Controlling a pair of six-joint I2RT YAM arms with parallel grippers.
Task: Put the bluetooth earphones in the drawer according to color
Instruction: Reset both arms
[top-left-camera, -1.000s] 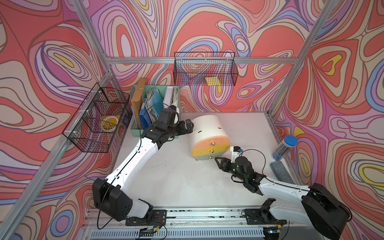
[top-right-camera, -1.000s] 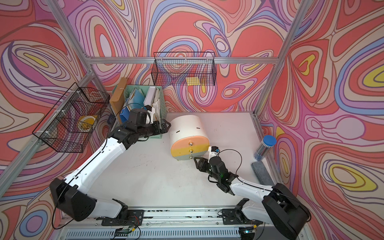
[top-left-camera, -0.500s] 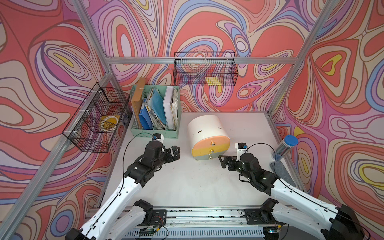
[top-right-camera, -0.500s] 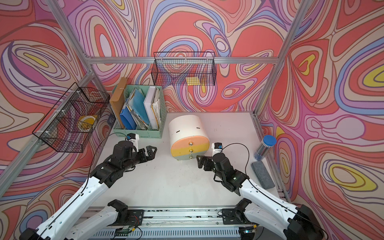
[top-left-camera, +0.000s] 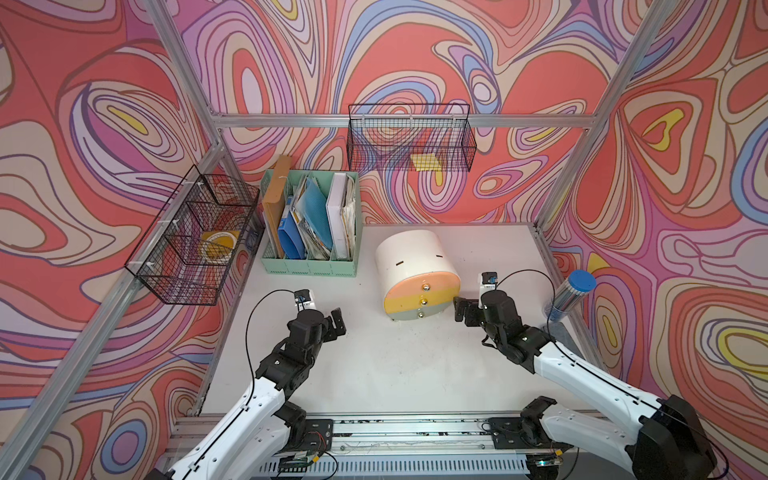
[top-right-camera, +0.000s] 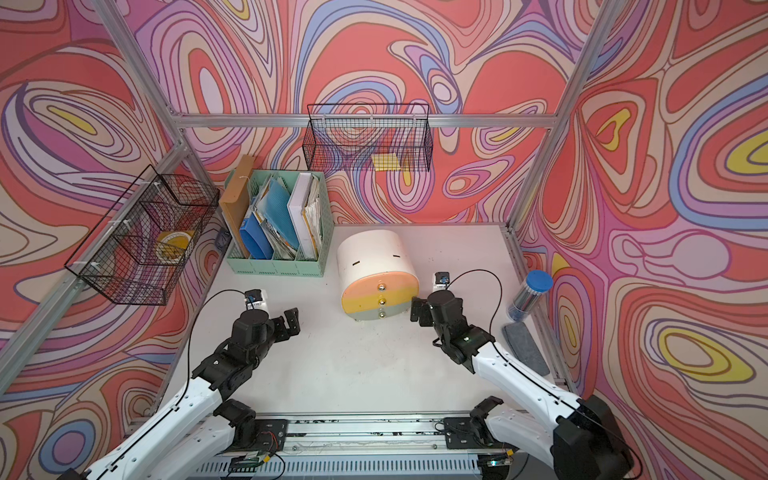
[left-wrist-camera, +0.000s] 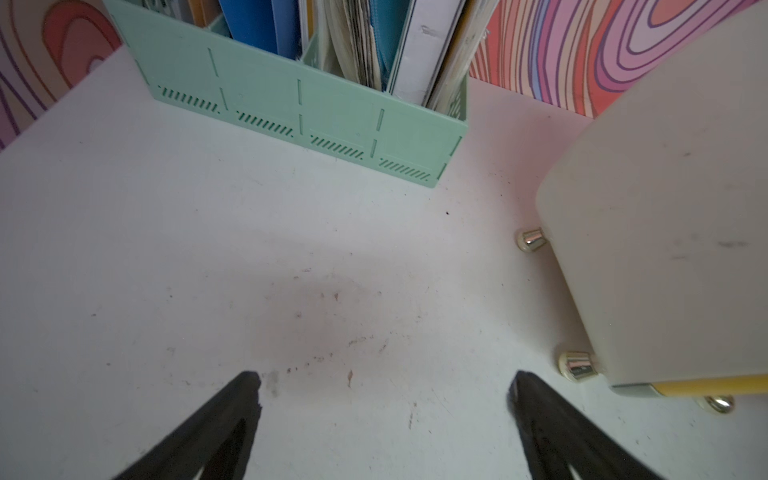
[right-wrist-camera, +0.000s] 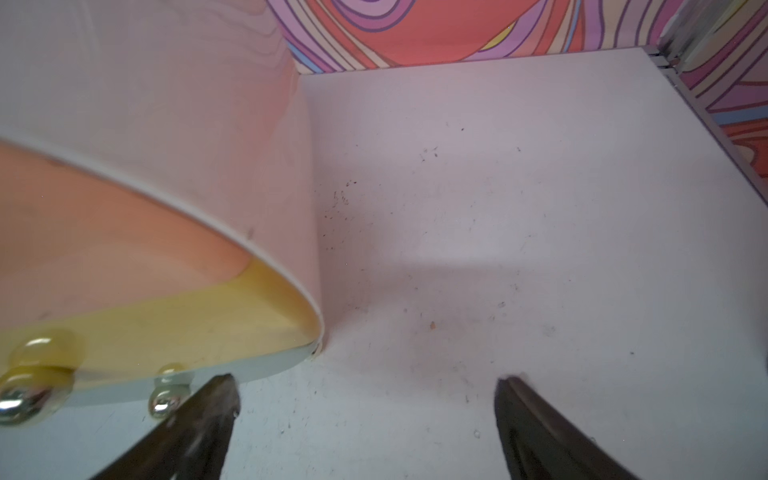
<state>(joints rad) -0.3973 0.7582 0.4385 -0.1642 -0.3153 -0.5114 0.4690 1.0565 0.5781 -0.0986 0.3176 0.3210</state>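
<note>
The bluetooth earphones are nowhere to be seen, operator: not one small case on the white tabletop (top-left-camera: 395, 365), and none between either set of jaws. If they are here at all, they are inside the small white barrel-topped drawer chest (top-left-camera: 417, 257). You can't check that, because its peach, yellow and grey-green fronts all sit flush and shut in both top views, with the gold knobs (top-left-camera: 423, 300) in a line facing your arms. To me that reads like a sort already finished rather than one waiting to start, but that is only a judgement.

Look at your left gripper (left-wrist-camera: 384, 386): the jaws are spread wide with nothing between them. It hangs over bare tabletop between the mint-green plastic file holder (left-wrist-camera: 307, 112) and the chest, apart from both. That keeps it out of the way, which suits a gripper with nothing to carry.

Your right gripper (right-wrist-camera: 365, 386) is likewise gaping and empty, just beside the lower corner of the chest front on the right arm's side. In the right wrist view, one jaw tip sits close to a small gold stud low on the chest. I can't tell whether that is a knob or a foot, nor whether they touch. That close, a careless swing would likely nudge the chest askew.

Over by the right edge, the clear tube with the blue cap (top-left-camera: 571, 293) and the grey pad (top-right-camera: 525, 347) lie well clear of both sets of jaws.
</note>
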